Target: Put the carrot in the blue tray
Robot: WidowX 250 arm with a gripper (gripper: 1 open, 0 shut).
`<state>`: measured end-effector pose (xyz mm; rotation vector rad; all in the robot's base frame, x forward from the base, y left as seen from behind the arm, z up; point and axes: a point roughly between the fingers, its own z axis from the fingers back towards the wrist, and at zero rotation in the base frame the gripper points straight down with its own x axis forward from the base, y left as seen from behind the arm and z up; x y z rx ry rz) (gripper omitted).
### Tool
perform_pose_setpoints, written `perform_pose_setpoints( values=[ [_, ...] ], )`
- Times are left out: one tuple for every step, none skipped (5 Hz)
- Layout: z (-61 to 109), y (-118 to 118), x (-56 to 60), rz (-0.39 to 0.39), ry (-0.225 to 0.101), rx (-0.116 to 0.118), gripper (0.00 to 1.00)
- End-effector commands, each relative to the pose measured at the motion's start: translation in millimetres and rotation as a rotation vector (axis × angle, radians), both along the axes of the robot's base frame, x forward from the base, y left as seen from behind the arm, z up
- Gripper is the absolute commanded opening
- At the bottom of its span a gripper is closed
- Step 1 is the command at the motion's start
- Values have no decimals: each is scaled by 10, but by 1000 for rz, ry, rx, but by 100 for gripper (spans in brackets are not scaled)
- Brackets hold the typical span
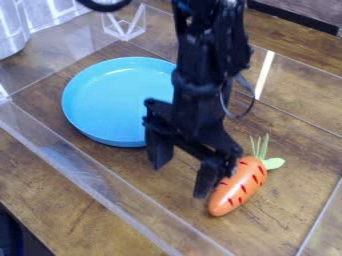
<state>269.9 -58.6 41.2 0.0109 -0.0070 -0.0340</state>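
Observation:
The toy carrot (239,186) lies on the wooden table at the lower right, orange with red stripes and green leaves (266,155) pointing up-right. My black gripper (186,167) points straight down just left of it, open, with its right finger (214,172) close beside the carrot's left side and nothing between the fingers. The round blue tray (107,98) rests on the table at the upper left, empty; the arm covers its right rim.
A clear plastic wall (80,170) runs along the table's front left edge. A clear plastic bracket (123,18) and a white-and-grey cloth (11,30) sit at the back left. A bright light streak (265,72) reflects on the wood at the right.

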Motion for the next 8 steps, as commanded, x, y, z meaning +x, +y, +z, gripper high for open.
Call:
perform_pose_setpoints(
  values=[
    [-66,-115,114,-31,-69,-12,100],
    [-106,-170,139,-43,-90,2,100],
    [-118,-181,181,-46,-91,2,0],
    [-64,-217,202,-69,-100,-2,0],
    [-72,-267,216,-86,-102,-7,0],
    [-94,-315,231,-101,-104,-13,0],
    [-104,-342,260,-109,-108,-16,0],
    [-120,-361,273,-117,-109,-17,0]
  ],
)
